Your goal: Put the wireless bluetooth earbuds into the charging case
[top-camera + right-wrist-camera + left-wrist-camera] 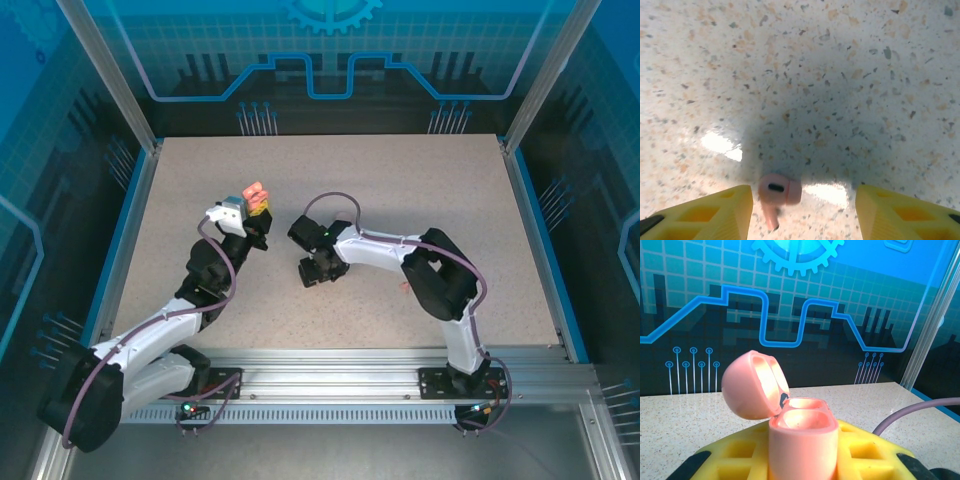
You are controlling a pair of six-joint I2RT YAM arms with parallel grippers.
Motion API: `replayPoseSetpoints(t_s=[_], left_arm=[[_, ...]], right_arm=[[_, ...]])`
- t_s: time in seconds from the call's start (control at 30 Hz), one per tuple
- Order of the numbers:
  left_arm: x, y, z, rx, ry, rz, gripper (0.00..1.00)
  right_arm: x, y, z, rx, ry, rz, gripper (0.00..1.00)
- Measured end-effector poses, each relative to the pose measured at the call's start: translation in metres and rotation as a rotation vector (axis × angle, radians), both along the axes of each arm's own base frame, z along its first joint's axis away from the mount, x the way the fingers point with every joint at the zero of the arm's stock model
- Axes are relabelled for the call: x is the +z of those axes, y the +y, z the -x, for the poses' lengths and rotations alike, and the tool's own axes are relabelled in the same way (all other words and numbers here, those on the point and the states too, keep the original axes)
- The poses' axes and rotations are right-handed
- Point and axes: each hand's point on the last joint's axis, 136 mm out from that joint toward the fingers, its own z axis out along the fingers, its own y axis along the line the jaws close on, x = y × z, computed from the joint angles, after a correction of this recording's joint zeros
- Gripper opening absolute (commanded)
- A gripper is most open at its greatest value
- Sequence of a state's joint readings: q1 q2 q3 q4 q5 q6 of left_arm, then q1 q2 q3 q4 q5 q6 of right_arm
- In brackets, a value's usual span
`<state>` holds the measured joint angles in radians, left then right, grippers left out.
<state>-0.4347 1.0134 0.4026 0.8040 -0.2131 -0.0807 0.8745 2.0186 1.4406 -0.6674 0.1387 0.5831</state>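
The step in hand looks like picking up an earbud. The right gripper (805,207) hangs low over the pale speckled stone worktop (850,75). Its two yellow fingers (715,210) are partly open with nothing in them. A small pink plastic earbud (779,192) with a short stem lies on the worktop between those fingers, nearer one of them but not touching it. The left gripper (802,460) is closed around a pink plastic charging case (802,440) and holds it upright, with its round lid (752,385) flipped open to one side. The holes in the top look empty, though I cannot see deep inside. Next, I think the right gripper needs to go down a bit, get the earbud in the middle, and squeeze softly, because the tiny earbud could slip or roll away. Then it must carry it to the open case.
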Motion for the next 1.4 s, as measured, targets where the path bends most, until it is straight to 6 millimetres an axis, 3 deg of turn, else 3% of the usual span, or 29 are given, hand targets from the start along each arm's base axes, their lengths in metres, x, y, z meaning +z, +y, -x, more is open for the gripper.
replayPoseSetpoints(t_s=[0.23, 0.37, 0.67, 1.4], left_arm=[[0.0, 0.0, 0.0, 0.0, 0.0, 0.0, 0.0], [0.0, 0.0, 0.0, 0.0, 0.001, 0.0, 0.0], [-0.002, 0.0, -0.001, 0.0, 0.005, -0.002, 0.0], [-0.008, -0.002, -0.005, 0.0, 0.017, -0.008, 0.0]], right_arm=[[0.044, 0.007, -0.005, -0.116, -0.015, -0.067, 0.58], [0.056, 0.013, -0.01, -0.162, -0.013, -0.087, 0.57], [0.026, 0.006, -0.005, -0.25, 0.08, -0.03, 0.56], [-0.012, 0.0, 0.003, -0.41, 0.173, 0.036, 0.48]])
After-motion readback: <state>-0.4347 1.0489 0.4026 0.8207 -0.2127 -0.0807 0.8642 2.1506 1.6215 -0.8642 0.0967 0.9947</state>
